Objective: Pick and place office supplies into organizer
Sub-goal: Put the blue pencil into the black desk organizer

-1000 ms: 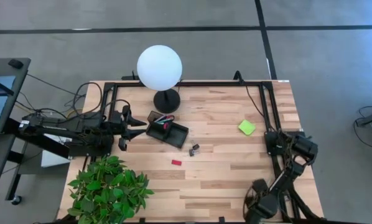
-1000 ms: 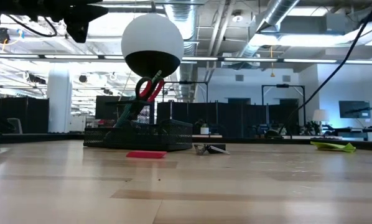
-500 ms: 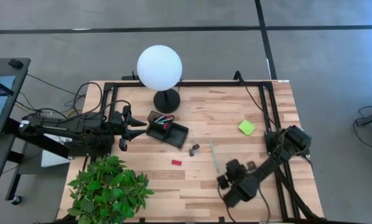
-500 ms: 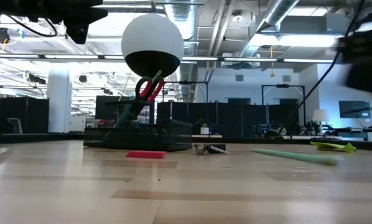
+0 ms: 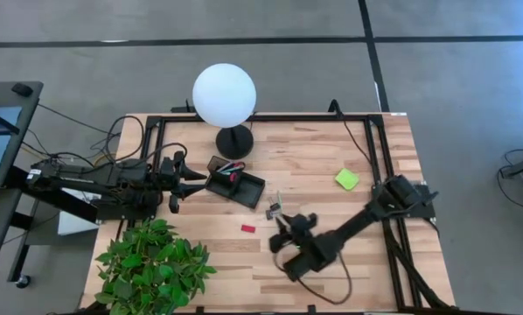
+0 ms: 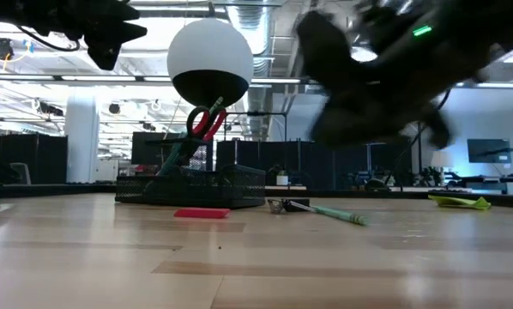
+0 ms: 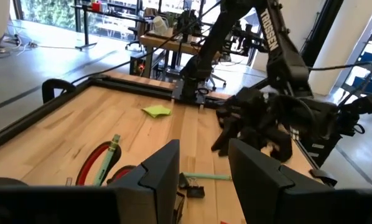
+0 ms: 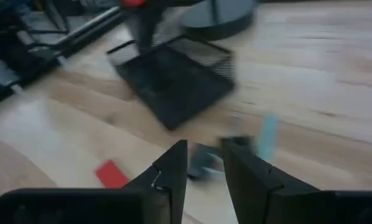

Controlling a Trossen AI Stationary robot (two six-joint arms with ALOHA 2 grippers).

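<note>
The black organizer (image 5: 244, 188) (image 8: 180, 81) stands left of centre. Red-handled scissors (image 6: 203, 120) and pens stand in it. A light-green pen (image 5: 278, 201) (image 6: 329, 212) lies low on the wood beside small black clips (image 5: 273, 209). A red block (image 5: 247, 228) lies nearer. The lime sticky pad (image 5: 347, 179) lies at the far right. My right gripper (image 5: 283, 229) (image 8: 204, 152) hovers just near of the pen and clips, slanting down, with a narrow gap between its fingers. My left gripper (image 5: 190, 179) (image 7: 203, 162) waits open and level, left of the organizer. My right gripper may or may not touch the light-green pen (image 7: 204, 177): I cannot tell. In the low and left wrist views bare wood shows around the pen's near end (image 6: 359, 221). In the right wrist view the pen (image 8: 268, 134) shows beyond one fingertip (image 8: 242, 155), not in the gap.
A lamp with a white globe (image 5: 224, 94) and a round black base (image 5: 233, 140) stands behind the organizer. A leafy plant (image 5: 152, 267) fills the near left corner. Black frame rails (image 5: 261, 118) run along the far and side edges.
My right gripper has swung from the near right corner toward the table's left and far side, turning its wrist, and now stands by the clips. The light-green pen came into view and moved left with it, ending beside the clips.
</note>
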